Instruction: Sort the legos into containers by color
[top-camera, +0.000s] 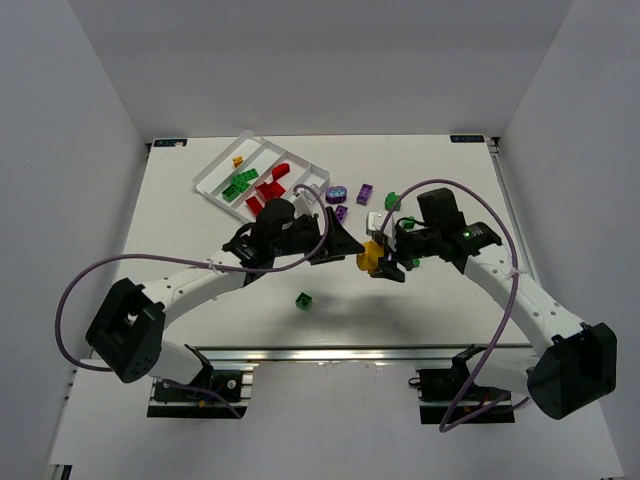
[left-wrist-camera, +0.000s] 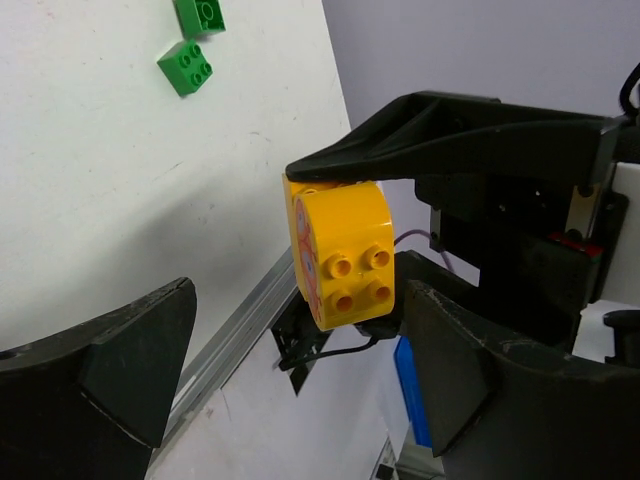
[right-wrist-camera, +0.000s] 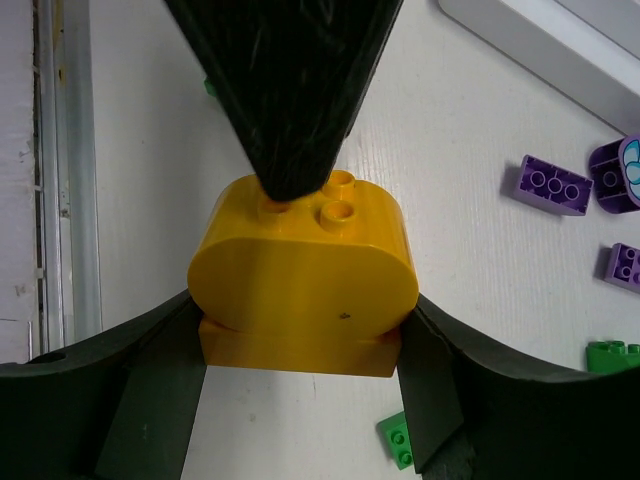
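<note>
White tray (top-camera: 220, 158) at the far left holds green, red and one yellow piece; purple bricks (top-camera: 365, 193) and a green brick (top-camera: 304, 300) lie loose nearby. Mid-table, the left gripper (top-camera: 347, 247) gapes wide, facing the yellow brick (left-wrist-camera: 345, 250) clamped aloft by the right gripper (right-wrist-camera: 305, 325). Rightward the table looks open, its edges well apart.

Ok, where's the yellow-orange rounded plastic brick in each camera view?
Top external: yellow-orange rounded plastic brick just right of centre.
Left wrist: centre, studs facing the camera.
Right wrist: centre, clamped in the right tool.
Shared landmark: silver metal rail along the near edge: below the brick, lower left, far left.
</note>
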